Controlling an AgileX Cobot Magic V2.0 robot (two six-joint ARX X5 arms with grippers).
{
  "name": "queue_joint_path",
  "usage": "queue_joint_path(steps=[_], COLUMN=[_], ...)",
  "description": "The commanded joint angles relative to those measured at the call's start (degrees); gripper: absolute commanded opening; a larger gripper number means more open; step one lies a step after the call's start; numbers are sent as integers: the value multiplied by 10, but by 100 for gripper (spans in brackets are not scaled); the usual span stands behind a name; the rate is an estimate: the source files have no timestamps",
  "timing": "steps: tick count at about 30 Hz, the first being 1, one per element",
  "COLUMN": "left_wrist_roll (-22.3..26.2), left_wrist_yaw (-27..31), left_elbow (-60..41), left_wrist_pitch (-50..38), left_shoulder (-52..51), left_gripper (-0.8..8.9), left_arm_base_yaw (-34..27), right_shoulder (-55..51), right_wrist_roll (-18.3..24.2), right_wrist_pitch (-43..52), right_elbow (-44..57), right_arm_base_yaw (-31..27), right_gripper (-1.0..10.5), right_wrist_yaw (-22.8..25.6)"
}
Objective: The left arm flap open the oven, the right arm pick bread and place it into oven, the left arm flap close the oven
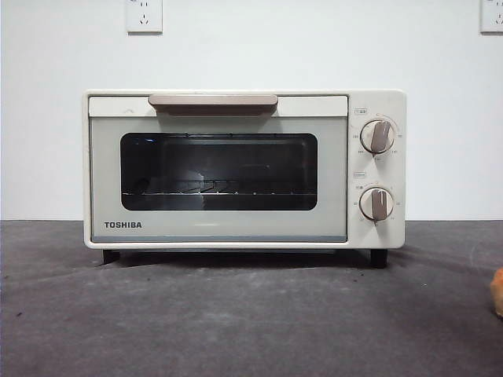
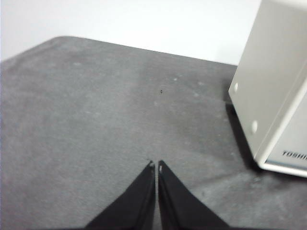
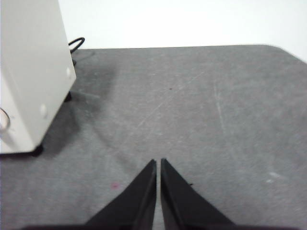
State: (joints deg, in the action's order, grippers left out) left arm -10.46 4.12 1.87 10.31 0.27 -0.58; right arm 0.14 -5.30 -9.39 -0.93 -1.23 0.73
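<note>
The cream-white TOSHIBA oven (image 1: 244, 169) stands in the middle of the front view with its door shut, beige bar handle (image 1: 213, 102) on top and a wire rack behind the dark glass. A sliver of the golden-brown bread (image 1: 497, 292) shows at the right edge of the front view. My left gripper (image 2: 156, 164) is shut and empty above the grey mat, off the oven's left side (image 2: 268, 96). My right gripper (image 3: 158, 161) is shut and empty above the mat, off the oven's right side (image 3: 33, 76). Neither arm shows in the front view.
Two beige knobs (image 1: 377, 136) sit on the oven's right panel. A black cable (image 3: 76, 44) runs behind the oven. Wall sockets (image 1: 145, 16) are on the white wall. The grey mat (image 1: 236, 322) spreads in front of the oven.
</note>
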Motion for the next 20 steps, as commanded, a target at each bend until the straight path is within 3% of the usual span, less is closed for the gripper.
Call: queue_joint_path(steps=[1,5,10,15,20], left_wrist_roll=[-32,-46,-89,-144,-119], left_wrist_yaw=[-26,-50,-50,-61,-75], left_elbow=[-11,4,50,110,204], left_wrist_pitch=[3,4,4,7,39], left_shoulder=[-1,0,8,54,130], left_gripper=[17,17,17,17,17], left_arm_base_yaw=[-1,3,14,19,22], right_shoulder=[1,1,1,13,58], right_wrist_roll=[-59,-108,-164,-175,-172], right_wrist_pitch=[8,8,6,-48,-118], right_elbow=[4,-8,-53,-135,-230], right_arm_base_yaw=[-1,0,0,0,0], right_gripper=[10,10,10,10,10], right_wrist_yaw=[-35,-65,-68,-68,-105])
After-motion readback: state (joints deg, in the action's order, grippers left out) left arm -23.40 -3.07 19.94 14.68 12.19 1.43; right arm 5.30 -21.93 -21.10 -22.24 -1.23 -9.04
